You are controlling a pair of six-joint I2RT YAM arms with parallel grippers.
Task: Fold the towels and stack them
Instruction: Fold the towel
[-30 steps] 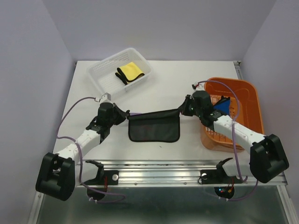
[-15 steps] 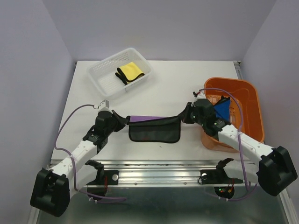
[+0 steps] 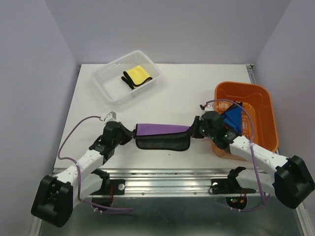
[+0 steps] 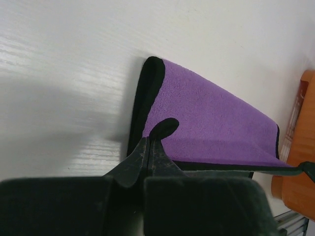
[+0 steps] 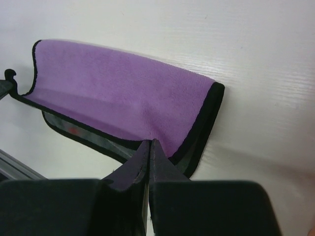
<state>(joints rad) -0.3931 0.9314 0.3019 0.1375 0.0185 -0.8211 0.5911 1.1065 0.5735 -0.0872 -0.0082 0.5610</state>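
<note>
A purple towel (image 3: 161, 130) with black edging and a dark underside lies folded over on the white table, stretched between my two grippers. My left gripper (image 3: 129, 133) is shut on its left corner, and the pinched black edge shows at the fingertips (image 4: 151, 142) over the purple towel (image 4: 211, 132). On the other end my right gripper (image 3: 193, 129) is shut on the right corner, with its closed tips (image 5: 149, 145) at the hem of the purple towel (image 5: 118, 98). A folded yellow towel (image 3: 137, 76) lies in the white basket. A bright blue towel (image 3: 233, 117) sits in the orange basket.
The white mesh basket (image 3: 106, 83) stands at the back left. The orange basket (image 3: 263, 118) stands at the right, close beside my right arm; its edge (image 4: 305, 147) shows in the left wrist view. A metal rail (image 3: 167, 178) runs along the table's near edge.
Both grippers have carried the towel's edge toward the near side and lowered it. The purple face now shows folded over the dark side. Both arms have drawn back toward the rail.
</note>
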